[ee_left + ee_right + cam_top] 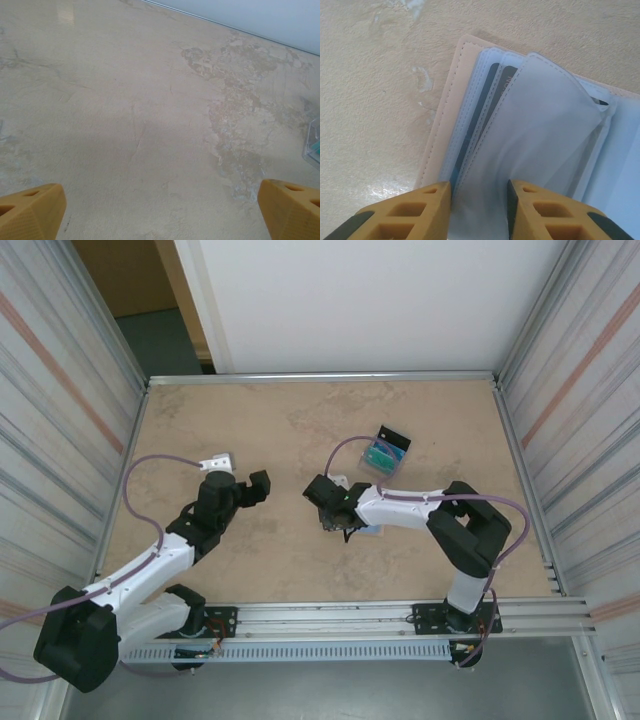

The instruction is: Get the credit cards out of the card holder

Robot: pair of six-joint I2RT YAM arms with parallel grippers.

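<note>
Card holder (438,135): lay open on the table (300,420), near the middle, under the right gripper (479,192).
Cards (479,107): a dark one sat inside the holder; others looked to lie out of it, at a clear tray.
Right gripper: fingers straddled a pale sleeve (545,115); whether they pinched it, I cannot tell.
Left gripper (160,215): spread wide, empty, over bare table to the left.
Progress: under way, judging by this; some cards looked pulled out already.

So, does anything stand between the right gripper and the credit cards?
Yes. The dark credit cards are tucked inside the card holder, behind translucent plastic. One lifted sleeve runs down between the fingers of the right gripper and covers the cards beneath it.
</note>
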